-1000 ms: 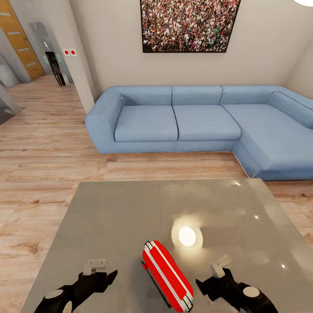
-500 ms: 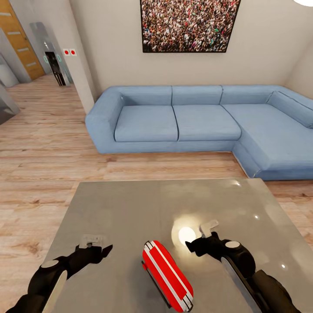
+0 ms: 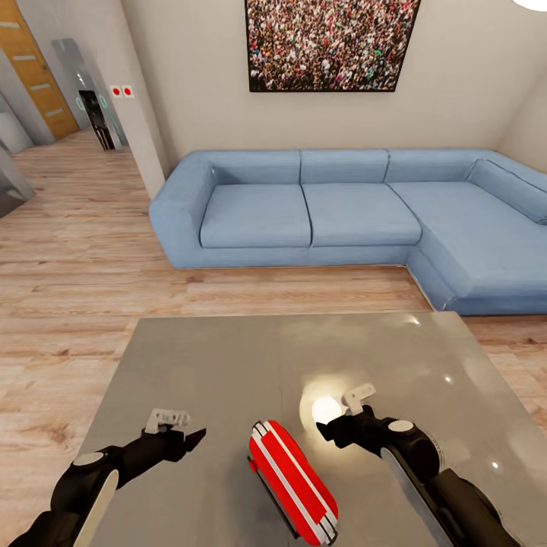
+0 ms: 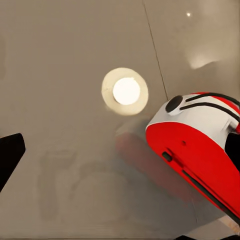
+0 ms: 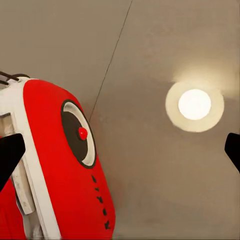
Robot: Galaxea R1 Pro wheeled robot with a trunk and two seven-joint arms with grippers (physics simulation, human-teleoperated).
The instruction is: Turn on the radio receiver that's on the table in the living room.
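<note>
Radio: the red radio receiver (image 3: 292,482) is standing on its thin edge on the near part of the bench (image 3: 228,365), between the two arms. White bands are running along its top.
Radio face: in the right wrist view the radio (image 5: 60,165) is showing a dark round ring with a small red button in the middle.
Left pincer: the left pincer (image 3: 199,435) is hanging over the bench, just to the left of the radio and not touching it. Its tips are standing apart, holding nothing.
Right pincer: the right pincer (image 3: 322,431) is sitting just right of the radio's far end. Its black tips are sitting at both sides of the right wrist view, so it is open and empty.
Light spot: a round bright glow (image 3: 325,410) is shining on the glossy bench by the right pincer.
Room: a blue sofa (image 3: 342,213) is standing far behind the bench, under a crowd picture (image 3: 330,44).
</note>
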